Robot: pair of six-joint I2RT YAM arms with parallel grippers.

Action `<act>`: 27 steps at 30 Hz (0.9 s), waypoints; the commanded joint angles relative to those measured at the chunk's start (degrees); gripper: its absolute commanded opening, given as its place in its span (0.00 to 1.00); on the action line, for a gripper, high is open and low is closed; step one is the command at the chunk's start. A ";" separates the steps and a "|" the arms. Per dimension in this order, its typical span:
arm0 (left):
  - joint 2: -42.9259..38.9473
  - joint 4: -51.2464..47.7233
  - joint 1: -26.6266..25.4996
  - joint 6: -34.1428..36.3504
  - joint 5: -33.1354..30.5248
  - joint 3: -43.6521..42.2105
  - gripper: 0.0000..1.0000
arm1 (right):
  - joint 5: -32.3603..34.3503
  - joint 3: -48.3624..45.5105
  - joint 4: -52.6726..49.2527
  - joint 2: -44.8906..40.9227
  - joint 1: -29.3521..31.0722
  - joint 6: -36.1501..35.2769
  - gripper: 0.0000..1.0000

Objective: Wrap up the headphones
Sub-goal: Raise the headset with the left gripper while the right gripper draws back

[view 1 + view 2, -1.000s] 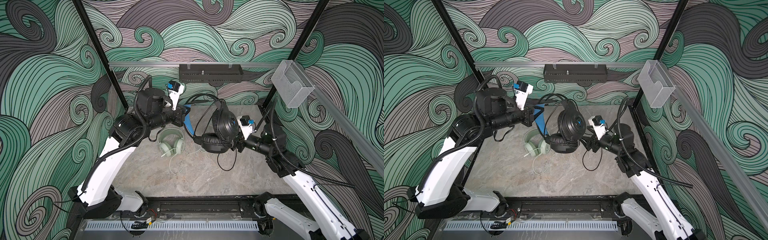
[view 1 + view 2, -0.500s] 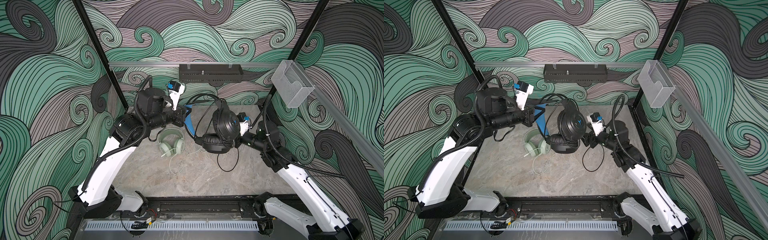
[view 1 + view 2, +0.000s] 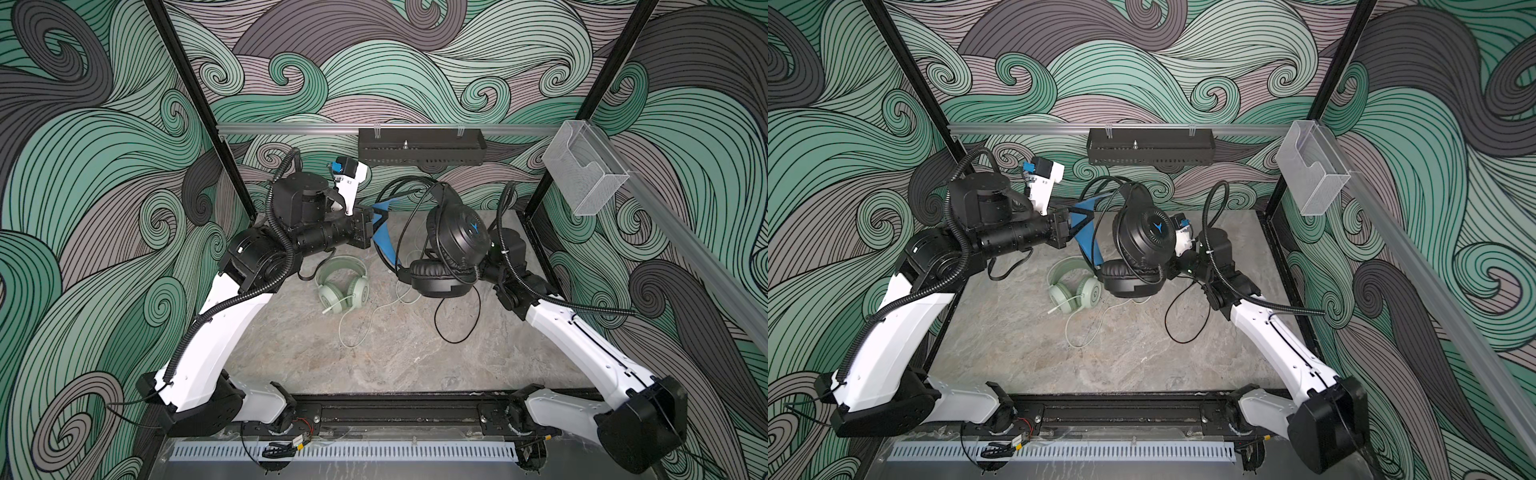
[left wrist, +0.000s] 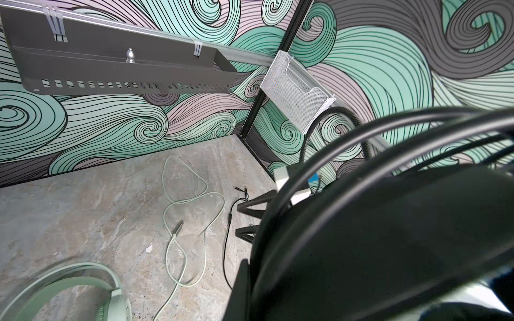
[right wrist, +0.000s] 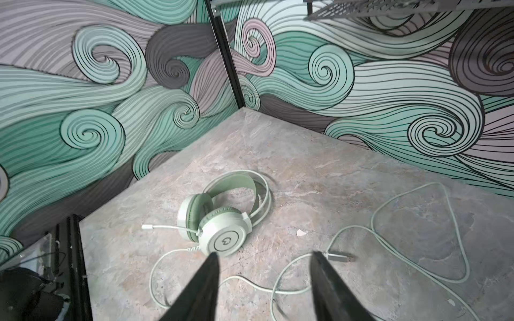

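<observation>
The black headphones (image 3: 457, 239) hang above the table (image 3: 374, 374), near its middle in both top views. The left gripper (image 3: 381, 220) is clamped on the headband at the blue inner strip. One ear cup faces up toward the cameras, and the other sits below it with its cushion showing. Turns of the black cable (image 3: 457, 332) lie over the headband, a loose loop hangs under the cups, and the plug end rests on the table. The right gripper (image 5: 264, 253) is just behind the upper cup. Its fingers are apart with nothing between them. The mint-green headphones (image 3: 343, 284) lie on the table near the left gripper, with the white cable (image 5: 417, 250) spread in loose loops.
</observation>
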 commanded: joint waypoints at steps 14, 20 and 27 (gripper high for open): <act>0.38 11.36 3.73 -12.21 -0.92 4.62 0.00 | -4.94 -4.08 8.43 2.73 1.23 3.35 0.15; -2.70 17.61 6.31 -19.34 -10.50 -0.98 0.00 | -3.91 -6.79 4.75 0.22 3.47 2.65 0.11; -3.17 19.60 8.20 -25.59 -24.05 -3.17 0.00 | 0.73 -6.19 -6.62 -3.92 6.02 -0.42 0.06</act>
